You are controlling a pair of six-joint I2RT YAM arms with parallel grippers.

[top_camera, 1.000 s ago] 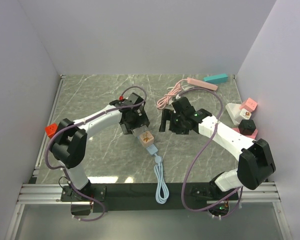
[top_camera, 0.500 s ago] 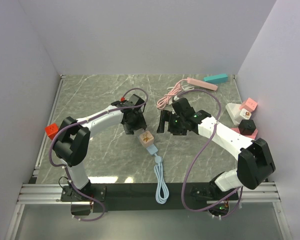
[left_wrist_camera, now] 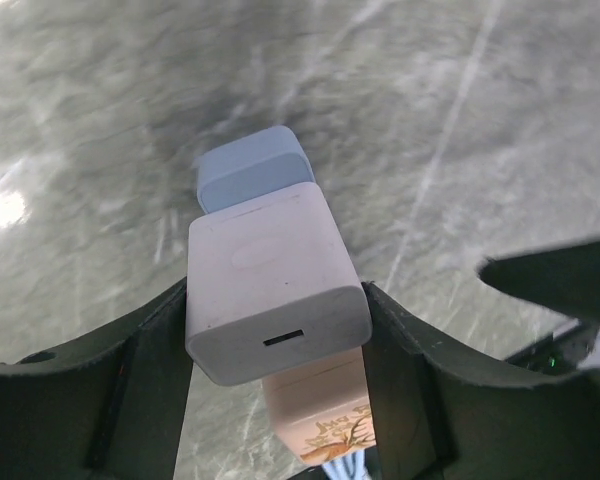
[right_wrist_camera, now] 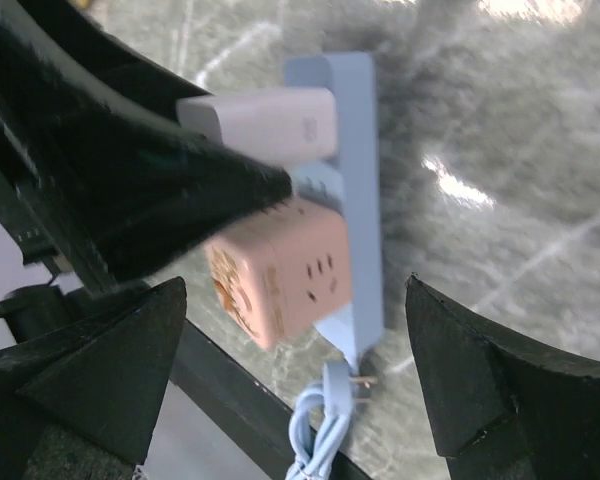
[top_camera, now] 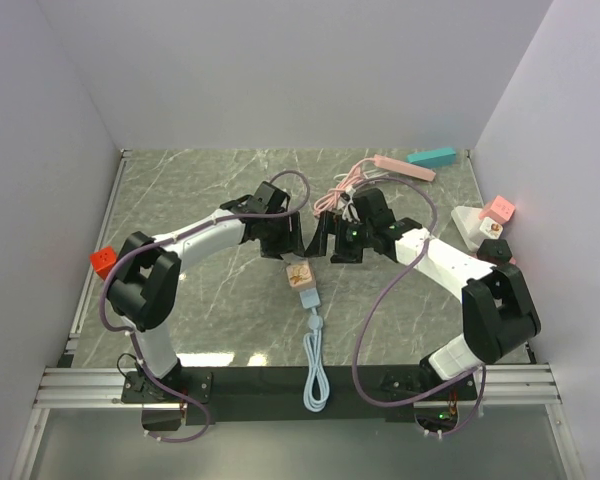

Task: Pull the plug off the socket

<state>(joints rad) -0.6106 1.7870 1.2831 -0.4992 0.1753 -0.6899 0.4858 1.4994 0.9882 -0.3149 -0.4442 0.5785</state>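
A light blue power strip (top_camera: 307, 297) lies mid-table with a pink cube adapter (top_camera: 297, 273) plugged into it and a coiled blue cable (top_camera: 314, 375) trailing to the near edge. My left gripper (top_camera: 284, 243) is shut on a white plug (left_wrist_camera: 273, 288) that sits against the strip's far end (left_wrist_camera: 250, 168). The adapter shows just below it (left_wrist_camera: 322, 412). My right gripper (top_camera: 322, 240) is open, right next to the left gripper. Its wrist view shows the white plug (right_wrist_camera: 265, 125), the adapter (right_wrist_camera: 280, 270) and the strip (right_wrist_camera: 352, 190) ahead of the jaws.
A pink strip (top_camera: 404, 166) with a pink cable (top_camera: 338, 192) and a teal block (top_camera: 432, 156) lie at the back right. Pink, white and black adapters (top_camera: 492, 228) sit along the right edge. A red cube (top_camera: 102, 260) sits at the left edge.
Both grippers moved closer together. The strip's cable end and coil swung slightly left.
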